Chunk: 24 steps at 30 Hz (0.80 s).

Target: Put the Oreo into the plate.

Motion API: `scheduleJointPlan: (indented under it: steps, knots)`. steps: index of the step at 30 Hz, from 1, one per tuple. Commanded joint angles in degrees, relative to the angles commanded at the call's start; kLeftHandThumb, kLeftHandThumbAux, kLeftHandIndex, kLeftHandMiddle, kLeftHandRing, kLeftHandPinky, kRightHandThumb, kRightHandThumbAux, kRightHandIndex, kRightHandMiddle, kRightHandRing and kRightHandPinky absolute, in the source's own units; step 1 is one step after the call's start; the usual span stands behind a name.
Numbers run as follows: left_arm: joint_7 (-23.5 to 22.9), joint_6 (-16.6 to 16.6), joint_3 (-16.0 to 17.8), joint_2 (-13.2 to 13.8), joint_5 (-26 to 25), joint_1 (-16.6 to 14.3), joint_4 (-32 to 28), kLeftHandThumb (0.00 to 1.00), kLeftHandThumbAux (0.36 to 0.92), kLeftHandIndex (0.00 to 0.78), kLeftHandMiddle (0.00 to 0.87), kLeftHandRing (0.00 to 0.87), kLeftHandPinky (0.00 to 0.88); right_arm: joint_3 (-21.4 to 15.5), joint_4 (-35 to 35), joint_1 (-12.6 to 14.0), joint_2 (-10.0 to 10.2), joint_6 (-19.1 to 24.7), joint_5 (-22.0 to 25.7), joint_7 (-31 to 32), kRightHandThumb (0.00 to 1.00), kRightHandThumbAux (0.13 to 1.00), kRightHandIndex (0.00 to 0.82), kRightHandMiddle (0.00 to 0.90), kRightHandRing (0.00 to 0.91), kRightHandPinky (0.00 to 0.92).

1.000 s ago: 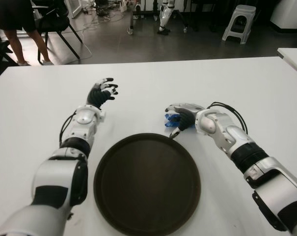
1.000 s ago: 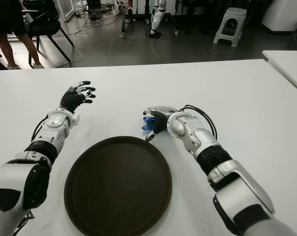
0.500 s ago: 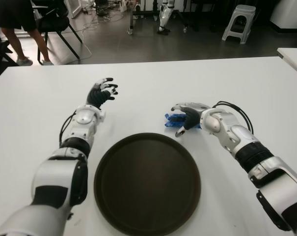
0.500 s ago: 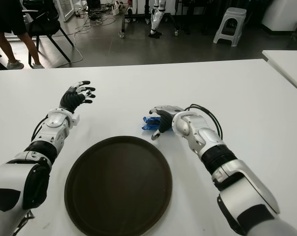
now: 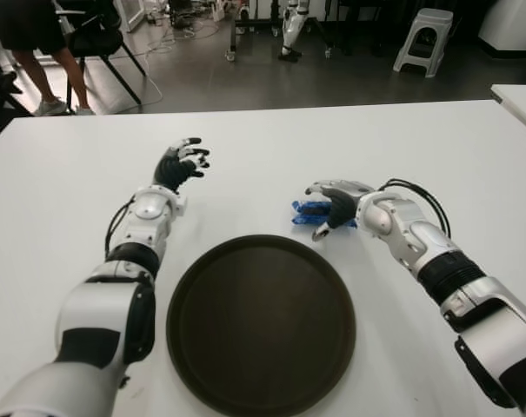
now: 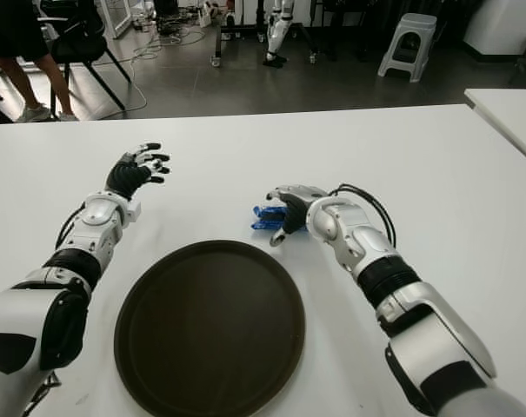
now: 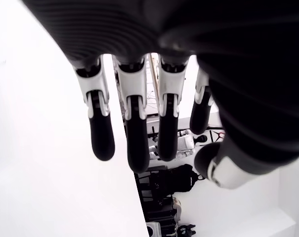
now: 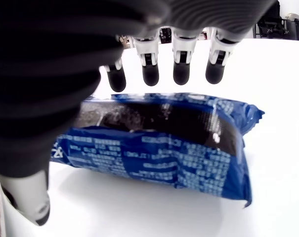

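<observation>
The Oreo (image 5: 307, 208) is a blue packet lying flat on the white table (image 5: 471, 165), just beyond the far right rim of the dark round plate (image 5: 261, 326). My right hand (image 5: 328, 208) hovers over the packet's right end, open. In the right wrist view the fingertips (image 8: 150, 74) hang above the Oreo (image 8: 164, 143) and the thumb (image 8: 25, 192) stands off to one side, none gripping it. My left hand (image 5: 181, 165) shows open with spread fingers (image 7: 134, 138) beyond the plate's left side, holding nothing.
Past the table's far edge are a black chair (image 5: 97, 39), a person's legs (image 5: 36, 65) and a white stool (image 5: 423, 39). A second white table (image 5: 519, 100) shows at the right edge.
My right hand has uncurled and shifted a little right and away from the plate's rim. The Oreo now lies more exposed on the table to its left. The left hand has not moved.
</observation>
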Motion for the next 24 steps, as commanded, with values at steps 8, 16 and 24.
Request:
scheduleJointPlan:
  steps: [8,16,24]
  knots:
    - [0.18,-0.01,-0.18,0.06,0.27,0.03,0.05,0.106,0.671,0.205,0.314,0.348,0.372,-0.05,-0.52,0.06,-0.31,0.03,0.13,0.53,0.000,0.696,0.046,0.014,0.014,0.047]
    - [0.36,0.05,-0.36,0.04,0.47,-0.01,0.09,0.096,0.683,0.203,0.310,0.339,0.366,-0.42,-1.21,0.34,-0.41,0.60,0.42,0.76,0.000,0.689,0.054,0.015,0.013,0.057]
    - [0.44,0.30,-0.48,0.01,0.53,-0.17,0.11,0.080,0.681,0.197,0.307,0.340,0.359,-0.60,-2.16,0.58,-0.68,1.07,0.58,1.49,0.000,0.685,0.060,0.025,0.027,0.064]
